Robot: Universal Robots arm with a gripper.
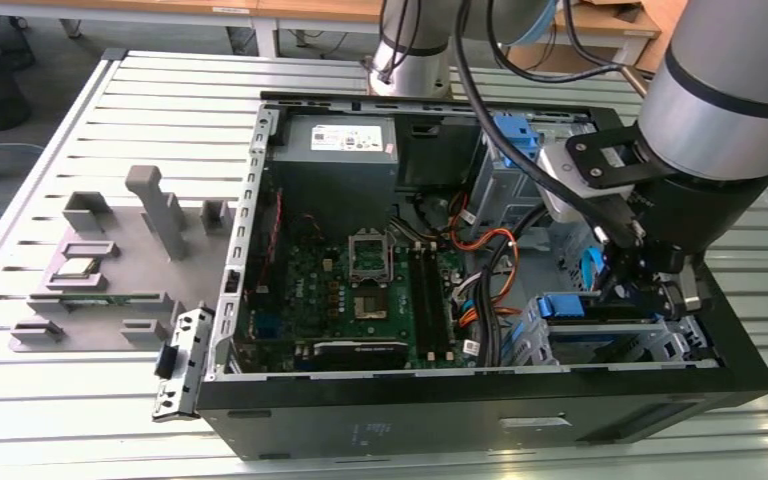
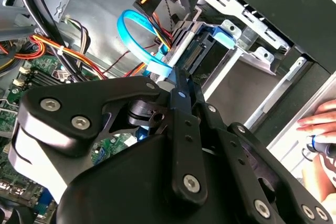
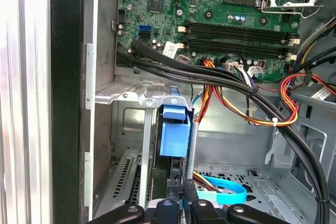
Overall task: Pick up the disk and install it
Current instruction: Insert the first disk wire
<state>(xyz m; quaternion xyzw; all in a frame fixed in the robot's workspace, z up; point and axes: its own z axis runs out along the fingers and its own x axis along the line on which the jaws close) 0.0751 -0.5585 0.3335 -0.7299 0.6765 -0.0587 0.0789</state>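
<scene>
Look at the lower right of the exterior view: your gripper (image 1: 634,285) is down inside the open computer case (image 1: 491,425), at the drive cage (image 1: 611,335) in the case's corner. The disk (image 1: 595,308) sits edge-up in that cage, its blue carrier showing just below the fingers.

In the first wrist view, the disk (image 3: 174,137) stands upright in the metal slot at lower centre, blue handle tab facing you. The fingers (image 3: 184,203) at the bottom edge are drawn in close together on its near edge, gripping it. In the second wrist view the disk (image 2: 202,51) reaches from the fingers (image 2: 181,90) into the cage, upper centre.

The motherboard (image 1: 357,290) lies left of the cage in the exterior view. The case rests on the slatted table (image 1: 117,120). A person's hand (image 2: 320,124) shows at the right edge of the second wrist view.
</scene>
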